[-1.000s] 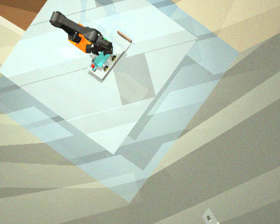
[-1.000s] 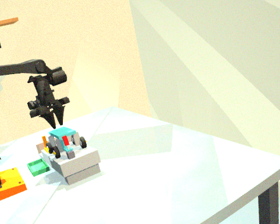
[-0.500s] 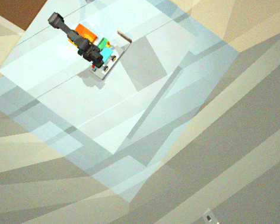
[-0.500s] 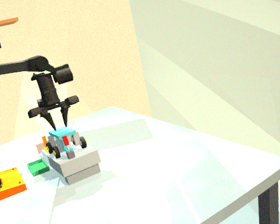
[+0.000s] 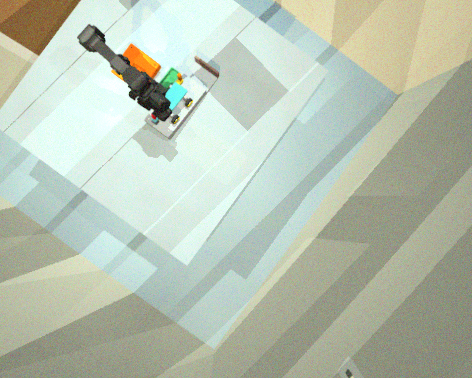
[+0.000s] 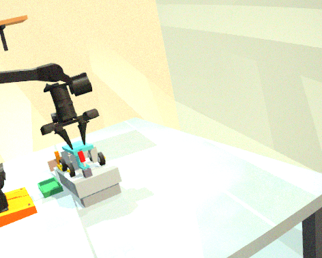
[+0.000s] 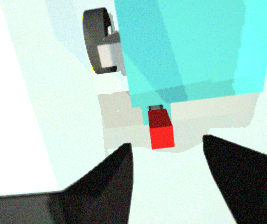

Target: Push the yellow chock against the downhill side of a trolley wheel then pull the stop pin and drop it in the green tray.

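Observation:
The trolley with a cyan top stands on the grey ramp. The red-headed stop pin is in place at its uphill end. My gripper is partly open and empty, above the trolley's uphill part; in the wrist view the pin head shows between the fingertips, lower down. The chock, with its orange handle upright, is beside the downhill wheel on the tray side; whether they touch is too small to tell. The green tray looks empty.
The orange base block of the arm is beside the tray. A brown end board stands at the ramp's downhill end. The arm covers part of the uphill end in the top view.

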